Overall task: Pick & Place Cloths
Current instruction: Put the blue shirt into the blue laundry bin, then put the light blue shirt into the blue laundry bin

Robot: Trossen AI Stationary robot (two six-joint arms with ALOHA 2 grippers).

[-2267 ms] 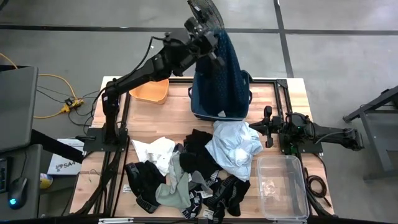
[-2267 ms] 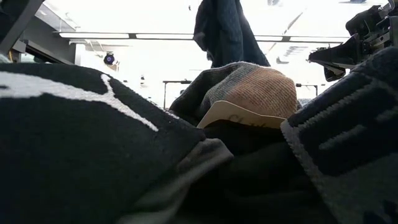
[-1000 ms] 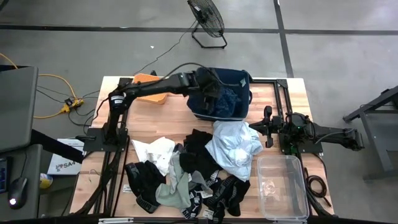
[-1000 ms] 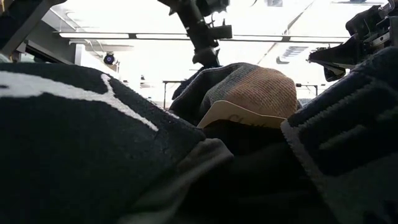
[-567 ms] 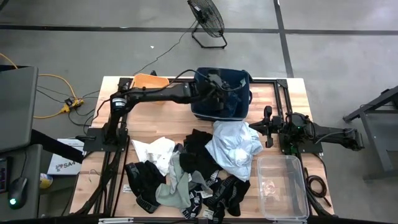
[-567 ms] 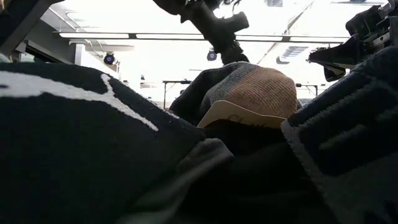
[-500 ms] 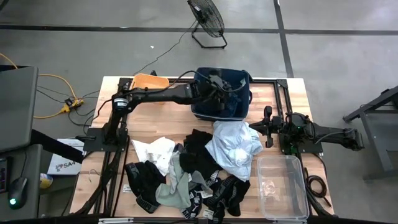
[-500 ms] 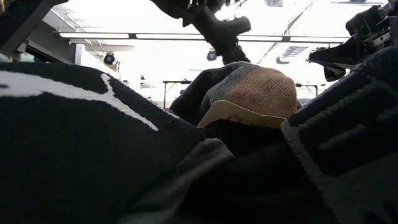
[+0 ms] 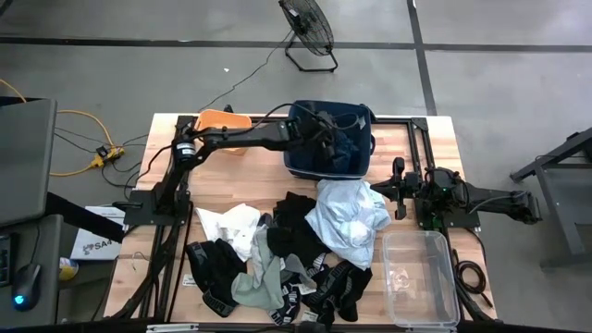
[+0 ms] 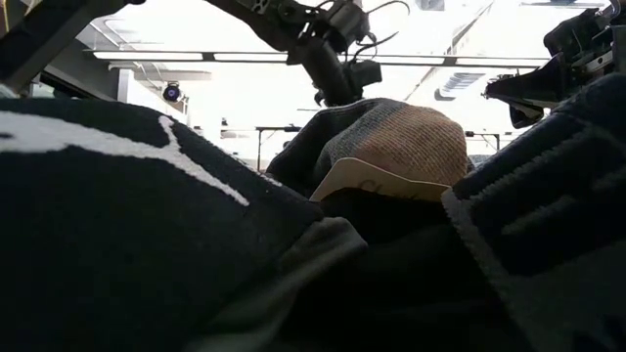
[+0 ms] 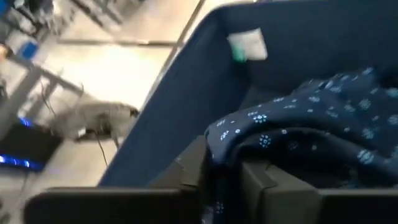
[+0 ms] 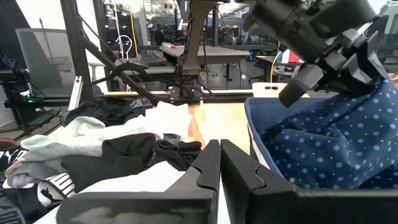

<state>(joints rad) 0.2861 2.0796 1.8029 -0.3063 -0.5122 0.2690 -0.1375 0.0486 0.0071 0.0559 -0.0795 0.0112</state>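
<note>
The dark-blue patterned shirt [image 9: 344,146] lies bunched inside the navy bin [image 9: 305,168] at the table's far middle. My left gripper [image 9: 326,129] reaches into the bin from the left, slanting down, and is starting to open around a fold of that shirt [image 11: 292,124]. A pale blue-white shirt [image 9: 348,218], black pieces [image 9: 296,231], small white pieces [image 9: 231,222] and a grey-green sock [image 9: 254,282] lie heaped on the table's near half. My right gripper [image 12: 219,155] waits shut at the table's right side [image 9: 400,190], holding nothing. My left gripper has a fold of the dark-blue shirt [image 11: 216,177] between its two fingers [image 11: 267,183], which slant down into the bin from the table's left. The rest of the shirt lies slack on the bin's floor beyond the fingers.
An orange tub [image 9: 222,121] stands at the far left behind the left arm. A clear plastic box [image 9: 421,277] sits at the near right. Metal frame rails run around the table's far right. In the low view a tan-toed sock [image 10: 391,147] lies close to the camera.
My left gripper has sunk into the navy bin, moving a little toward the table's right and rolling at the wrist. The dark-blue shirt, which hung high above the bin earlier, has gone down with it and now lies bunched inside.
</note>
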